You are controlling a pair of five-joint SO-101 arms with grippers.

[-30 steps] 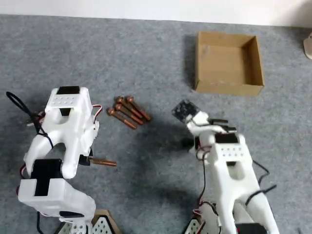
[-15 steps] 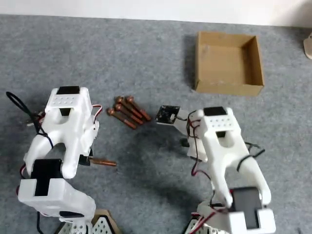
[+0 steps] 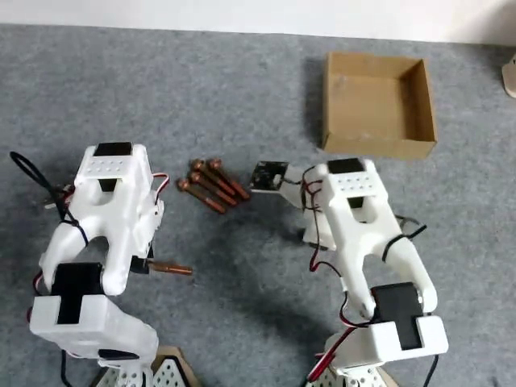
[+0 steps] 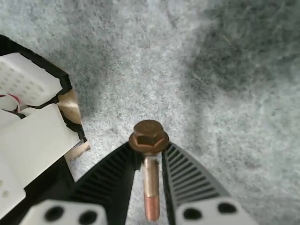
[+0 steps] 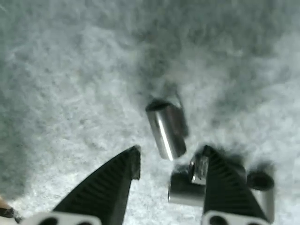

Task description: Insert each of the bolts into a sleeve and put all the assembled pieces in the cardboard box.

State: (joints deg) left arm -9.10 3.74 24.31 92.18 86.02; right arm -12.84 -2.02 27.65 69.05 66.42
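My left gripper (image 4: 150,152) is shut on a copper bolt (image 4: 149,137), head outward, held just above the grey carpet; from above the bolt (image 3: 170,268) sticks out beside the left arm. Four more bolts (image 3: 213,185) lie together on the carpet between the arms. My right gripper (image 5: 171,157) is open and hangs over several short metal sleeves: one sleeve (image 5: 166,129) lies just past its fingertips, another sleeve (image 5: 184,188) sits against one finger. From above, the right arm (image 3: 348,211) covers the sleeves. The cardboard box (image 3: 377,143) stands at the back right.
Grey carpet covers the whole table. A white and black arm base (image 4: 28,140) lies close to the held bolt. A white wall edge (image 3: 242,16) runs along the back. Open carpet lies between the bolts and the box.
The right arm has swung left and folded forward, bringing its wrist over the sleeves near the loose bolts. The left arm and its bolt have stayed still.
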